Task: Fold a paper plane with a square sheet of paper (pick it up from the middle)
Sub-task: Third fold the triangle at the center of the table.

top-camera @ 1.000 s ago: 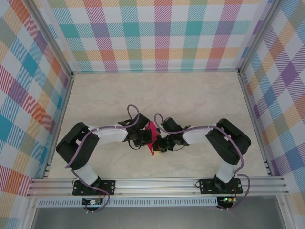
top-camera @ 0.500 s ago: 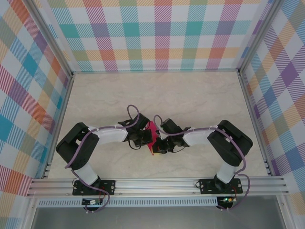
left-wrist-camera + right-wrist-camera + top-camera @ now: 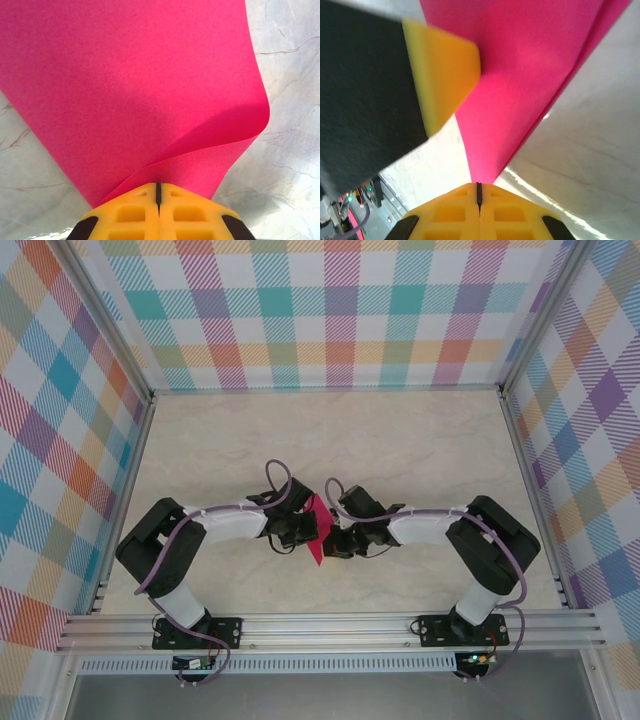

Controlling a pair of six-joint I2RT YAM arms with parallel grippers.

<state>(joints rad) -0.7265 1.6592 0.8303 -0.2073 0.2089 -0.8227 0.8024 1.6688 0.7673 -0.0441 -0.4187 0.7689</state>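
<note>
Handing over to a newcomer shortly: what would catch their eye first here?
Most likely the vivid magenta-pink paper between the two arms, its edge curling over into a soft fold beside the left gripper. Next, the yellow fingers of the right gripper, shut at the paper's pointed end, and the bright checked cloth beyond the table.

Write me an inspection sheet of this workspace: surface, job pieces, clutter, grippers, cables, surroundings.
Surface: pale, marble-patterned flat tabletop.
Job's things: magenta-pink folded paper sheet, with a flap curling over at one edge, its fold not pressed flat there.
Clutter: nothing seen.
Left gripper: yellow two-finger tip, shut, at the paper's folded flap.
Right gripper: yellow two-finger tip, shut, by the paper's pointed end.
Cables: thin purple cables run along both arms.
Surroundings: metal frame rails; multicoloured checked cloth beyond them.
</note>
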